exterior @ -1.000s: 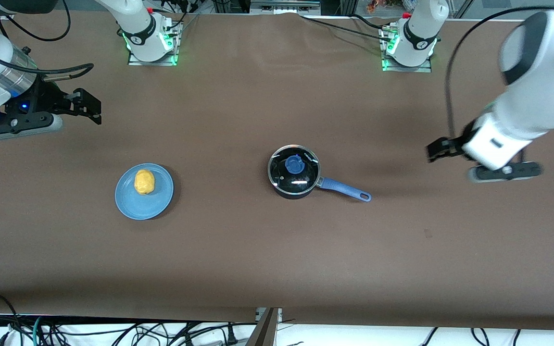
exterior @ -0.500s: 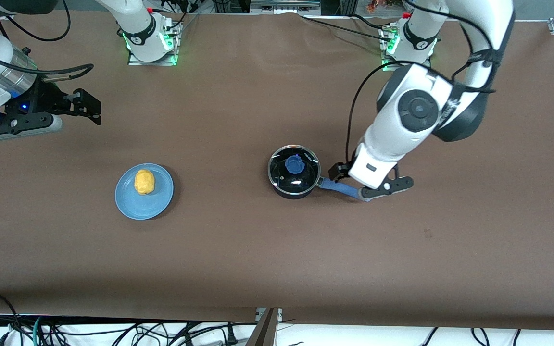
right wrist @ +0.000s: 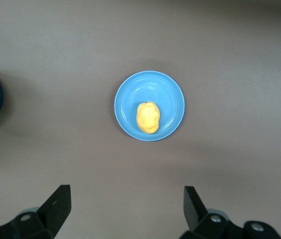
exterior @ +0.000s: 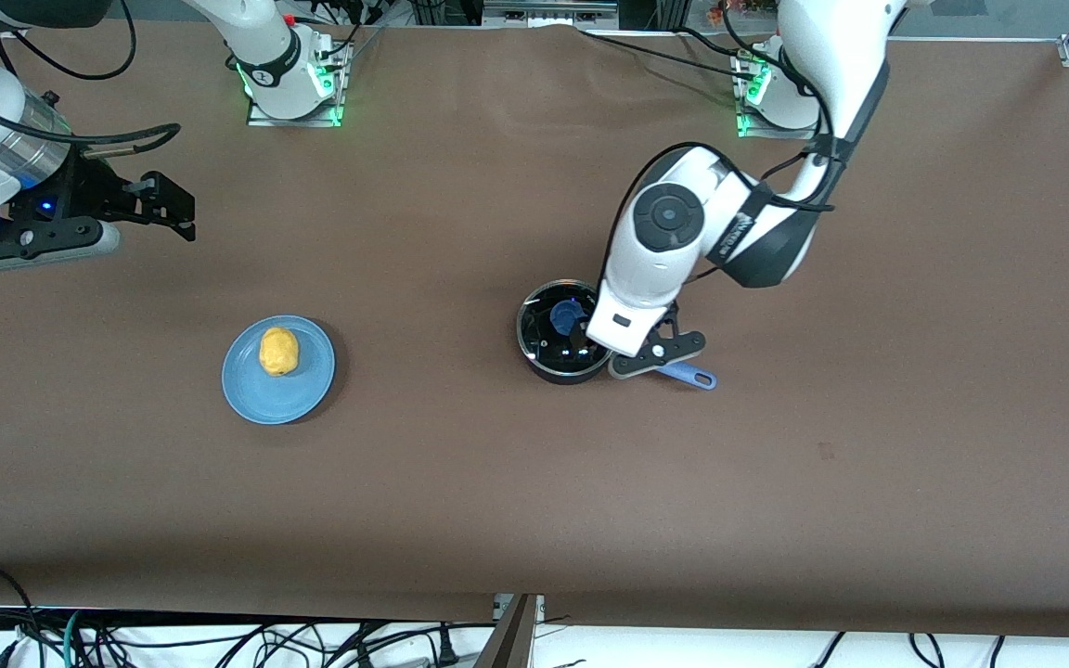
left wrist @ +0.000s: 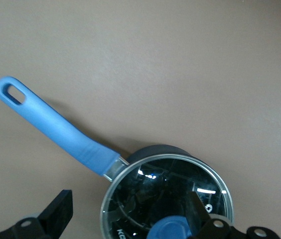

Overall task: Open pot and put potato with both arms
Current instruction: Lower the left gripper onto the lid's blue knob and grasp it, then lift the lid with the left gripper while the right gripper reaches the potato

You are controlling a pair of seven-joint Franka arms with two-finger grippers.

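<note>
The black pot stands mid-table with its glass lid and blue knob on; its blue handle points toward the left arm's end. My left gripper hangs open over the pot's handle-side rim. In the left wrist view the pot, handle and knob show, with the left gripper straddling the rim, one finger over the lid. The potato lies on a light-blue plate. My right gripper waits open toward the right arm's end of the table.
The right wrist view looks down on the potato and plate, with the right gripper open high above bare brown cloth. The arm bases stand along the table's edge farthest from the front camera.
The left arm has swung in from the left arm's end of the table and now hangs over the pot. The right arm, pot and potato have not moved.
</note>
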